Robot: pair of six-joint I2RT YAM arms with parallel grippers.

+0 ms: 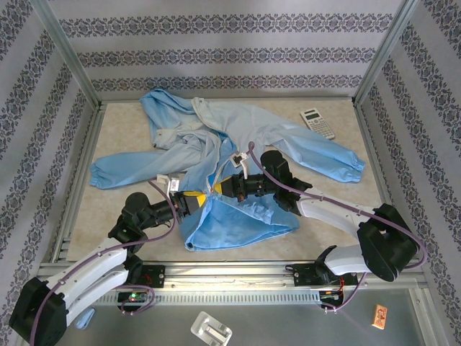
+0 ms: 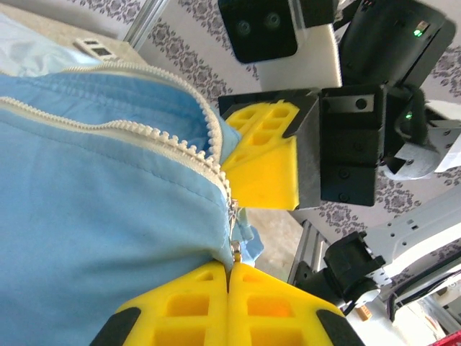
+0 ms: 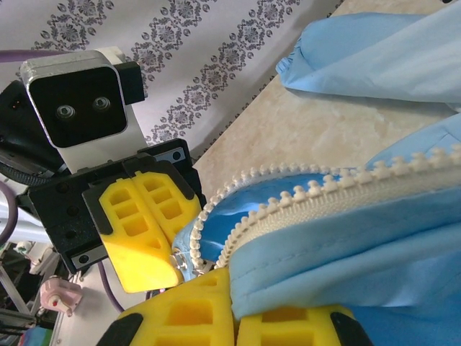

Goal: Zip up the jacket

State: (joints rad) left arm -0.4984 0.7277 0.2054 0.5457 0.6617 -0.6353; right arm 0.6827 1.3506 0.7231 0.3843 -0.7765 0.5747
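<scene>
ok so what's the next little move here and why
Probably open the left gripper and re-grip close beside the right gripper. It looks shut on the metal slider at the zip's base, the right one pinches the jacket edge beside it, and the tooth rows lie apart.

The light-blue jacket (image 1: 238, 140) lies rumpled across the middle of the bench (image 1: 115, 209), with its hood (image 1: 162, 108) toward the far left. One elastic-cuffed sleeve (image 1: 137, 169) stretches left and the other sleeve (image 1: 324, 153) stretches right. Its white zipper (image 2: 108, 125) is undone, the two rows of teeth parted and meeting only at the bottom end, where the hem is lifted off the bench.
</scene>
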